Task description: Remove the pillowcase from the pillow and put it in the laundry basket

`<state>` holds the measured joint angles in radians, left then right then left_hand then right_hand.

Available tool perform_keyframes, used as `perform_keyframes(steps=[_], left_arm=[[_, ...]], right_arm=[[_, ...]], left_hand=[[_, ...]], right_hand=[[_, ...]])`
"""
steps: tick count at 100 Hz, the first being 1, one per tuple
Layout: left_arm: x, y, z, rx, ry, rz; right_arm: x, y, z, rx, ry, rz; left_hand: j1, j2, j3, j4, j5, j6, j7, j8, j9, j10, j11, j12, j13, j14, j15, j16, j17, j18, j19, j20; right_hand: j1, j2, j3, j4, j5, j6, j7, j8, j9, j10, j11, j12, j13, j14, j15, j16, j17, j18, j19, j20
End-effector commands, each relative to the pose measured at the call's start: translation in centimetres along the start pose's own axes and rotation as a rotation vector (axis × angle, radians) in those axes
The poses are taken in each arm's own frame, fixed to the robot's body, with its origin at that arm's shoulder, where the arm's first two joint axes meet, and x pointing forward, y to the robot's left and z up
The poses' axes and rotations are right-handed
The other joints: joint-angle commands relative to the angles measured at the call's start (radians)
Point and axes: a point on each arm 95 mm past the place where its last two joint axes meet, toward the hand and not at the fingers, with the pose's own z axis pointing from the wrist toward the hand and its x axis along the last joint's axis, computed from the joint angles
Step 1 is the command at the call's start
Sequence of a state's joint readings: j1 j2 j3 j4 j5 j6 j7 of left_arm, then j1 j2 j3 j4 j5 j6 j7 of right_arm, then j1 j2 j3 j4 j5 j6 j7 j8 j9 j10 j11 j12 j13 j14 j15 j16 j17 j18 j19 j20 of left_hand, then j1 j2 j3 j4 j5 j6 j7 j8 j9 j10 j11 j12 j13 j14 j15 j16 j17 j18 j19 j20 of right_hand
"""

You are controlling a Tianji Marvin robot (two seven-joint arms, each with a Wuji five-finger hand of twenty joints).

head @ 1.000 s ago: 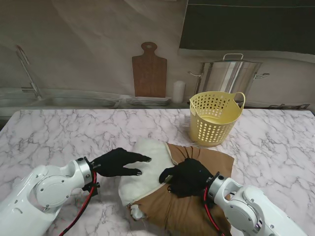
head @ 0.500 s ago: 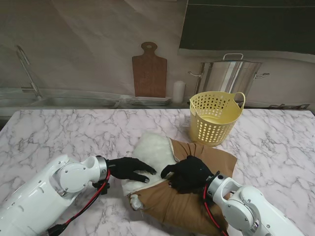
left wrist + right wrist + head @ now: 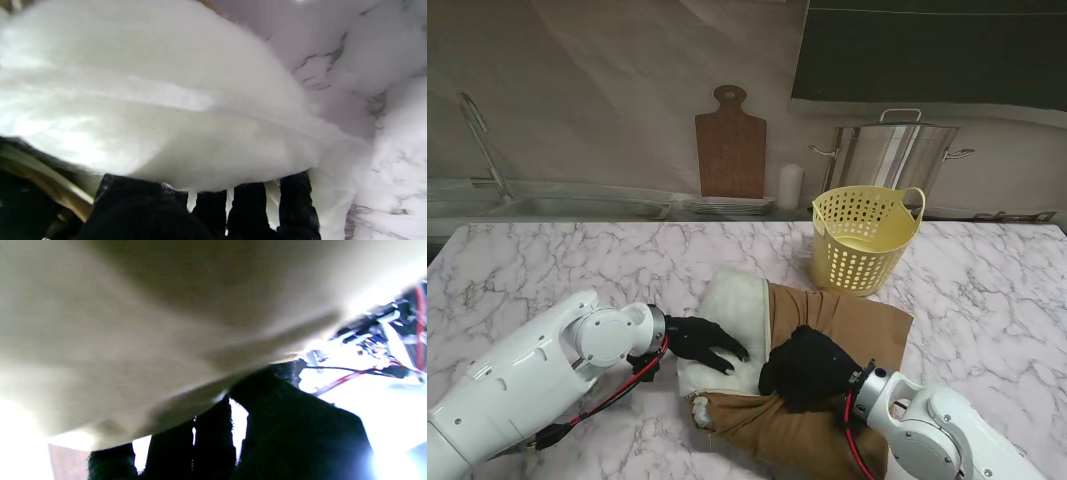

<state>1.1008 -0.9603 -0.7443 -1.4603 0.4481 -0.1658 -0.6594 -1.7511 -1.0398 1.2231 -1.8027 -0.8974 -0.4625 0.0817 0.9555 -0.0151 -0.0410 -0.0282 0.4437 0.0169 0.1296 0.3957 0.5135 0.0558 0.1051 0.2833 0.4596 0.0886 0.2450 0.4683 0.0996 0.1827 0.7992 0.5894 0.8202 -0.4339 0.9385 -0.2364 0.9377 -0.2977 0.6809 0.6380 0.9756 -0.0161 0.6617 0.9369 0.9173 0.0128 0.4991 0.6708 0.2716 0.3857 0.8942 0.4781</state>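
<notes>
Stand cam: high above shoulders, looking down and fwd over marble table (image 3: 547, 260) to back wall; both arms enter from bottom corners. L wrist cam: looks along fingers (image 3: 248, 206), pressed v. close to white pillow (image 3: 160, 100), table beyond. R wrist cam: along fingers (image 3: 206, 446), v. close under brown pillowcase (image 3: 133, 323), blurred. Shared w/ stand view: pillow (image 3: 732, 315), pillowcase (image 3: 847, 330). Wrist views share the pillowcase.
</notes>
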Motion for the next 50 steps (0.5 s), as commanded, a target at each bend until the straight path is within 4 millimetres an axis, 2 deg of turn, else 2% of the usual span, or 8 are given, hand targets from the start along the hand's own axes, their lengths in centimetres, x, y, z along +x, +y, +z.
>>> perform_keyframes(steps=[1, 9, 12, 18, 19, 25, 31, 50], left_arm=[[-2.2, 3.7, 0.8, -0.115, -0.064, -0.049], [-2.3, 3.7, 0.9, -0.121, -0.067, -0.057], [-2.3, 3.7, 0.9, -0.121, -0.067, -0.059], [-2.3, 3.8, 0.9, -0.118, -0.067, -0.062], [-2.3, 3.8, 0.9, -0.118, -0.067, -0.063], [-2.4, 3.8, 0.9, -0.118, -0.067, -0.065], [-2.4, 3.7, 0.8, -0.121, -0.068, -0.062], [-2.3, 3.7, 0.9, -0.124, -0.068, -0.064]], right_arm=[[0.8, -0.5, -0.3, 0.018, 0.034, 0.045], [1.0, -0.6, -0.4, 0.031, 0.039, 0.081], [0.9, -0.6, -0.4, 0.035, 0.036, 0.080], [0.8, -0.6, -0.5, 0.052, 0.026, 0.081], [0.7, -0.6, -0.5, 0.053, 0.024, 0.081], [0.6, -0.7, -0.5, 0.076, 0.015, 0.088], [0.7, -0.8, -0.3, 0.093, 0.004, 0.089], [0.8, -1.1, 0.8, 0.136, -0.019, 0.031]], left_hand=[[0.039, 0.001, 0.011, 0.012, -0.046, 0.108, -0.045, -0.035, -0.041, 0.094, -0.037, -0.031, 0.002, 0.135, -0.061, -0.042, -0.007, 0.071, -0.202, -0.019], [0.039, 0.005, 0.011, 0.012, -0.045, 0.108, -0.045, -0.036, -0.038, 0.096, -0.035, -0.031, 0.002, 0.135, -0.060, -0.042, -0.006, 0.068, -0.201, -0.017], [0.040, 0.005, 0.011, 0.012, -0.045, 0.110, -0.044, -0.036, -0.037, 0.095, -0.035, -0.031, 0.002, 0.135, -0.059, -0.042, -0.006, 0.068, -0.201, -0.016], [0.041, 0.005, 0.011, 0.012, -0.043, 0.109, -0.043, -0.037, -0.035, 0.098, -0.035, -0.030, 0.002, 0.134, -0.059, -0.042, -0.006, 0.069, -0.200, -0.015], [0.041, 0.006, 0.011, 0.012, -0.043, 0.109, -0.043, -0.037, -0.035, 0.097, -0.035, -0.030, 0.002, 0.134, -0.059, -0.042, -0.006, 0.070, -0.200, -0.015], [0.041, 0.006, 0.011, 0.012, -0.043, 0.109, -0.043, -0.038, -0.032, 0.100, -0.034, -0.030, 0.004, 0.133, -0.059, -0.042, -0.006, 0.070, -0.200, -0.014], [0.042, 0.007, 0.011, 0.012, -0.042, 0.110, -0.042, -0.038, -0.030, 0.101, -0.034, -0.030, 0.004, 0.134, -0.058, -0.042, -0.005, 0.070, -0.200, -0.014], [0.045, 0.010, 0.011, 0.012, -0.042, 0.111, -0.041, -0.039, -0.029, 0.104, -0.034, -0.029, 0.003, 0.135, -0.058, -0.042, -0.006, 0.069, -0.200, -0.013]], right_hand=[[0.084, -0.006, 0.111, 0.014, 0.115, -0.067, 0.210, 0.120, 0.008, -0.050, -0.079, -0.062, -0.003, -0.013, -0.045, -0.027, -0.012, 0.018, -0.010, -0.008], [0.048, 0.021, 0.066, 0.048, 0.011, -0.028, 0.065, 0.079, 0.036, -0.040, -0.118, -0.122, 0.017, -0.009, -0.065, -0.064, -0.031, 0.032, -0.034, -0.020], [0.012, 0.016, 0.024, 0.064, -0.065, -0.032, 0.033, -0.014, 0.048, -0.040, -0.117, -0.111, 0.029, -0.010, -0.049, -0.084, -0.034, 0.037, -0.038, -0.019], [-0.025, 0.026, -0.011, 0.076, -0.178, -0.017, 0.006, -0.101, 0.058, -0.046, -0.076, -0.092, 0.045, -0.012, -0.033, -0.073, -0.038, 0.040, -0.047, -0.018], [-0.065, 0.029, -0.028, 0.081, -0.243, 0.009, -0.010, -0.156, 0.063, -0.051, -0.047, -0.081, 0.058, -0.014, -0.020, -0.064, -0.034, 0.043, -0.046, -0.015], [-0.162, 0.031, -0.069, 0.100, -0.339, 0.100, -0.106, -0.255, 0.068, -0.058, 0.026, -0.070, 0.082, -0.012, 0.012, -0.043, -0.024, 0.047, -0.039, -0.008], [-0.303, 0.071, -0.163, 0.172, -0.423, 0.215, -0.310, -0.246, 0.064, -0.070, 0.145, -0.114, 0.118, -0.012, 0.064, -0.016, 0.003, 0.044, -0.014, 0.011], [-0.517, 0.023, -0.342, 0.158, -0.614, 0.306, -0.461, -0.342, 0.097, -0.137, 0.461, -0.044, 0.202, -0.044, 0.295, 0.066, 0.057, 0.032, 0.042, 0.014]])
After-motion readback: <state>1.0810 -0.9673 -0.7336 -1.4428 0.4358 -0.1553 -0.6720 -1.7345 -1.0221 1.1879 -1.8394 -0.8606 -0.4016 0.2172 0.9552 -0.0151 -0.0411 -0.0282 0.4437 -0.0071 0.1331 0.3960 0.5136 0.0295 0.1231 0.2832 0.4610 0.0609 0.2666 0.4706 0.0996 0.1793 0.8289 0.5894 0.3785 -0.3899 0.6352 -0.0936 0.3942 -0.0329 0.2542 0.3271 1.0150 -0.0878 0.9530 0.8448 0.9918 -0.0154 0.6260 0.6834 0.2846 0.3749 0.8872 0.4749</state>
